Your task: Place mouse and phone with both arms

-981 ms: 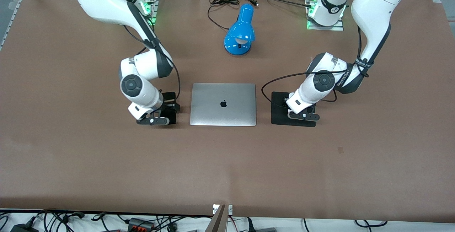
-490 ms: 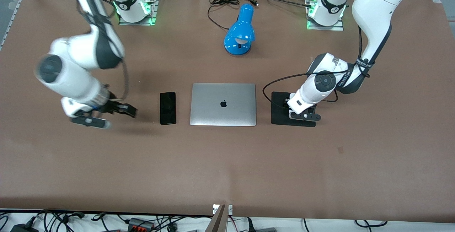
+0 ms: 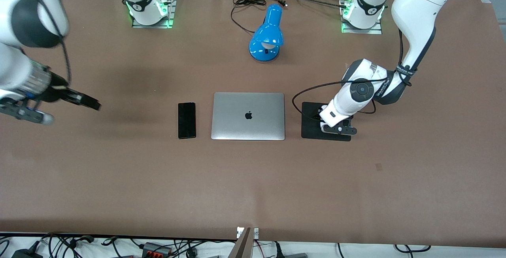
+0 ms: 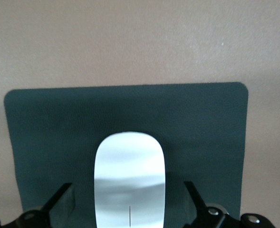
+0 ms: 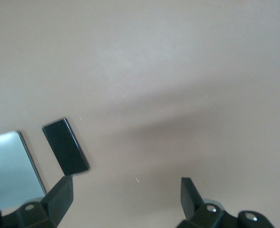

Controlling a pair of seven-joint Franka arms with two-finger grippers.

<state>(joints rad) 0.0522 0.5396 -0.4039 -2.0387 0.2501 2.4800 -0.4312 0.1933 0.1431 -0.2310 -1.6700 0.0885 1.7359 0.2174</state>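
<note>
The left gripper (image 4: 129, 204) hangs over the mouse pad (image 4: 44, 133), fingers apart astride the mouse (image 4: 129, 175) lying there; the right gripper (image 5: 125, 194), fingers spread and empty, is up well apart from the phone (image 3: 186, 120) beside the laptop (image 3: 248, 116)

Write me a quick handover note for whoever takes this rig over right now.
Right gripper: open, empty, in the air over bare table toward the right arm's end.
Left gripper: open, low over the mouse pad, fingers either side of the mouse, not touching it.
Phone: flat on the table beside the closed laptop.
Done: phone placed; mouse set on the pad.
Left: lift the left gripper clear.
</note>
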